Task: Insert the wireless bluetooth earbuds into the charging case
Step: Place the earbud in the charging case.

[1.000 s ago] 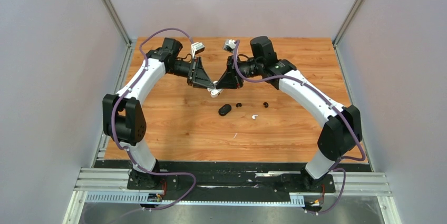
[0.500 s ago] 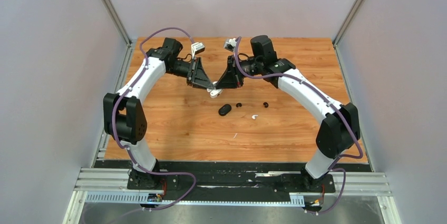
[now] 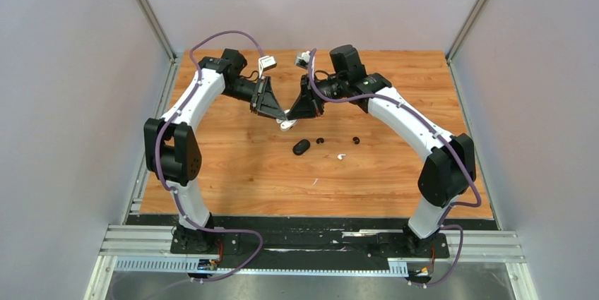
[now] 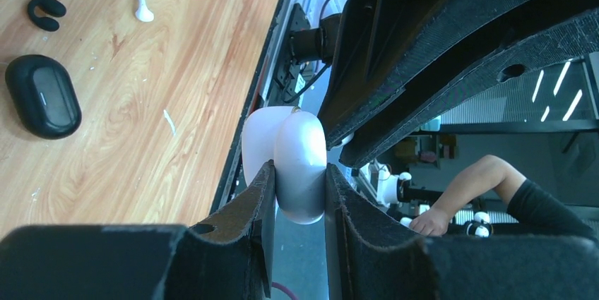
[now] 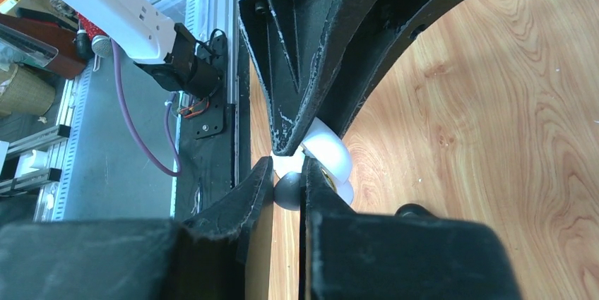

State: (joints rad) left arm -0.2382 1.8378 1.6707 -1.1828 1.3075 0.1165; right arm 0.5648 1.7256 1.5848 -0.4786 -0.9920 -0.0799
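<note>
White earbud (image 4: 143,9), black case (image 4: 42,95) loose in left wrist view, left jaws clenched on white case (image 4: 300,173), right jaws on an earbud

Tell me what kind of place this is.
Most likely a lab robot cell: a wood-grain tabletop boxed in by plain pale grey wall panels, a silver aluminium rail at the near edge, and a person's bare forearm among equipment beyond it.
</note>
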